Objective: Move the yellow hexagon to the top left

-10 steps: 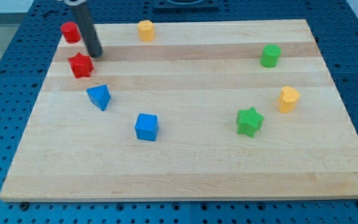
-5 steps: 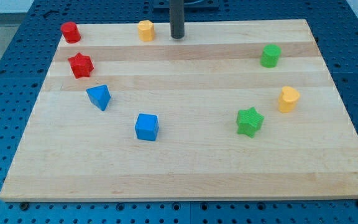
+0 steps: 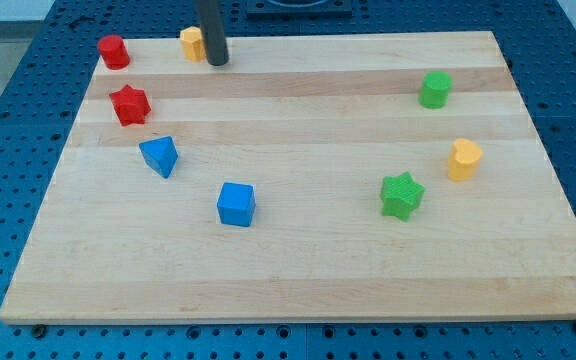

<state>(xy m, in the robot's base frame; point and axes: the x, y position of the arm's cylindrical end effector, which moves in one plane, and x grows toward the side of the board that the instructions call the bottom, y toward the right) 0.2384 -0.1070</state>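
Contact is seen between my tip (image 3: 216,62) and the view's right side of the yellow hexagon (image 3: 192,43), which sits at the view's top edge of the wooden table (image 3: 298,280), left of centre. The hexagon is partly hidden by the dark rod, so only its left portion is shown. No jaws are carried by this arm; it ends in the plain rod, and nothing is held.

Near the table's top left corner a red cylinder (image 3: 113,51) is found, well apart from the yellow hexagon, with bare wood between them. Below it, a red star (image 3: 129,104) is placed close to the view's left edge. Further down, a blue triangular block (image 3: 159,156) is seen, and lower and to the right of that, a blue cube (image 3: 236,203) rests near the middle of the table.

On the view's right side, a green cylinder (image 3: 434,89) is placed toward the top. A second yellow block (image 3: 463,159), whose exact shape cannot be told with certainty, is set below it near the right edge. A green star (image 3: 402,194) lies to the lower left of that yellow block.
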